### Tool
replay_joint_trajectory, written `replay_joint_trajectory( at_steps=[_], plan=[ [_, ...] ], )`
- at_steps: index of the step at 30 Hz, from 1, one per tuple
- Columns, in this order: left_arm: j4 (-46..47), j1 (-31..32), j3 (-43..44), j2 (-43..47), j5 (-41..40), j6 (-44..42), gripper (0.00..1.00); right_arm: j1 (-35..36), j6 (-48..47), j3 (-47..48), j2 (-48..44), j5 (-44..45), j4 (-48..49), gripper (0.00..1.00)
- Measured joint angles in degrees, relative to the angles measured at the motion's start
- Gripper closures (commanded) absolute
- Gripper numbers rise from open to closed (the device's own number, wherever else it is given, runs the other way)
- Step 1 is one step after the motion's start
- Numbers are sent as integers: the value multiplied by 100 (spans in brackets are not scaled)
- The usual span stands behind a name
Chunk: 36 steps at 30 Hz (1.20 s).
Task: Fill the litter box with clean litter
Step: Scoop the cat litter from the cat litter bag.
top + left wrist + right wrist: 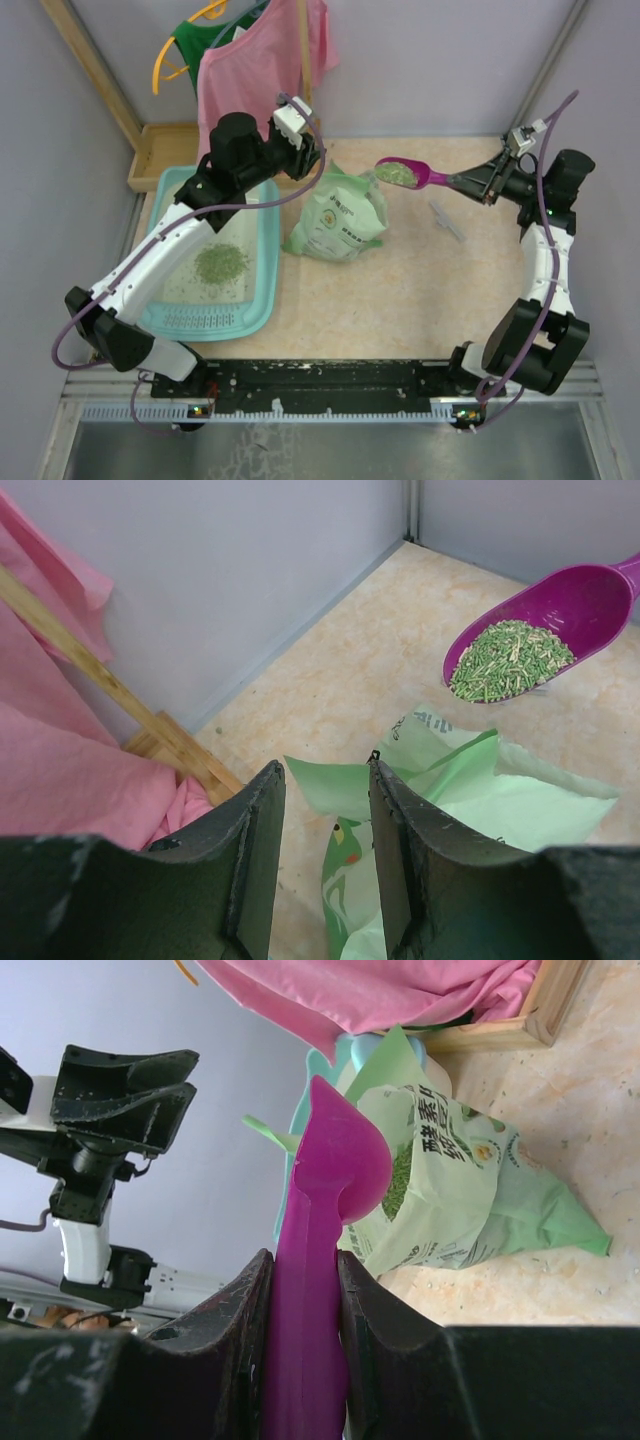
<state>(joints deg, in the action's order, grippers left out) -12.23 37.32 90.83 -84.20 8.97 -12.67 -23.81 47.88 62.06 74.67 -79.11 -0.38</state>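
The light-teal litter box [168,190] lies at the left of the table, with a small heap of green clean litter [220,262] on its whitish base. My right gripper [478,183] [303,1255] is shut on the handle of a magenta scoop [428,178] [335,1160]. The scoop's bowl [590,595] hangs above the table beside the bag and carries a load of litter [510,660]. The pale green bag [340,215] [500,810] stands open between box and scoop. My left gripper [318,165] [325,765] hovers open over the bag's mouth. A bag flap shows through the gap, against the right finger.
A wooden tray [165,150] sits at the back left behind the litter box. Pink cloth [255,60] and a yellow hanger [175,60] hang above it. A small grey object [447,220] lies on the table under the right arm. Walls close in on both sides.
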Motion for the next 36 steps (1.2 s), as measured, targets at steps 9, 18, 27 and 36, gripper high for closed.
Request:
replay_joint_trajectory(
  at_steps=[9, 18, 27, 36],
  plan=[
    [44, 0, -46, 0, -11, 0, 55, 2, 686, 0, 2, -76, 737, 100],
    [63, 0, -111, 33, -59, 0, 55, 343, 1488, 28, 44, -166, 1543, 100],
    [72, 0, -278, 223, -149, -2, 55, 723, 1840, 332, 267, -210, 1797, 100],
    [142, -2, -518, 396, -280, 26, 55, 970, 2031, 555, 474, -205, 1884, 100]
  ],
)
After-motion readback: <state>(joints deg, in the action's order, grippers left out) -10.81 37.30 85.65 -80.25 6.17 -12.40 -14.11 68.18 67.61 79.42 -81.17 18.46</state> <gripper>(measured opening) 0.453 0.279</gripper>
